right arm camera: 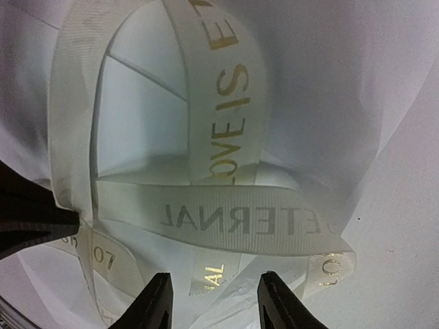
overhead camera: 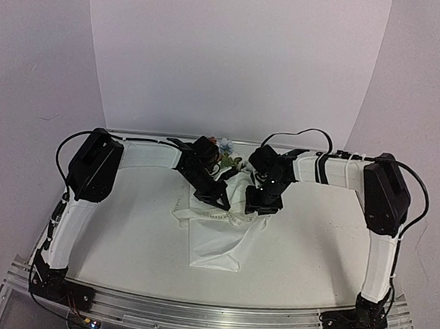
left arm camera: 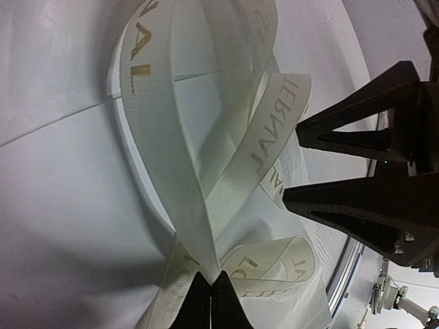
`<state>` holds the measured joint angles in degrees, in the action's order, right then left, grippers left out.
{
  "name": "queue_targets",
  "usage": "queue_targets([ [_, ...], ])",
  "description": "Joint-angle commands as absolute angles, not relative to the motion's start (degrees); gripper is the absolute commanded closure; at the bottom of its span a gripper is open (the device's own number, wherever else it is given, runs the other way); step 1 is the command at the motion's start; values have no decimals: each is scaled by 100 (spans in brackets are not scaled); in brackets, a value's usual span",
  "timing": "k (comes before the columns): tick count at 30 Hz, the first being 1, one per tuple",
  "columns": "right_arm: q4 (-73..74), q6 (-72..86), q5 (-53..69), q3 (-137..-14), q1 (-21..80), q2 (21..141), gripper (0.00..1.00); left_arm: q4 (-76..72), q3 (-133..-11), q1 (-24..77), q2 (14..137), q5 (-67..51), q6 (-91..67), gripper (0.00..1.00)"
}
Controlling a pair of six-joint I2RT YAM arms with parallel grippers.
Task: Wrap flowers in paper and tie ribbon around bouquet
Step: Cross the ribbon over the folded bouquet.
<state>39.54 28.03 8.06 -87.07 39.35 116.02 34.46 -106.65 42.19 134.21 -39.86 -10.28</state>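
The bouquet lies mid-table, wrapped in white paper (overhead camera: 217,248), with the flowers (overhead camera: 226,151) poking out at the far end. A cream ribbon (left arm camera: 188,199) printed with gold letters loops in several turns over the paper (left arm camera: 62,226). My left gripper (left arm camera: 210,301) is shut on one strand of it, which rises from between the tips. My right gripper (right arm camera: 216,301) hangs open just over the ribbon (right arm camera: 240,219), nothing between its fingers (right arm camera: 159,305). Both grippers, left (overhead camera: 216,198) and right (overhead camera: 263,206), hover side by side over the bundle's middle.
The right gripper's dark fingers (left arm camera: 357,171) fill the right side of the left wrist view, close to the loops. A left finger (right arm camera: 27,219) shows at the left edge of the right wrist view. The table's metal rail (overhead camera: 193,315) runs along the near edge.
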Motion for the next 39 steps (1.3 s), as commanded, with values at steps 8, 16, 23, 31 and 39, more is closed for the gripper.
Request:
queue_targets([
  [8,3828,2713,230,-9148,4040,12033,55,3468,-10768,4177,13279,-4167,-876,96],
  [16,4016,2637,129,-9206,4096,12155,59,3453,-10764,4158,13289,-4167,-896,96],
  [23,4078,2520,15,-9041,4096,11922,78,3411,-10758,4142,13299,-4135,-955,96],
  [31,4110,2438,196,-8986,4096,11671,92,3338,-10715,4120,13286,-4067,-1065,95],
  [39,4221,2233,639,-8735,4096,11225,100,2875,-10486,4087,13132,-3955,-1432,93],
])
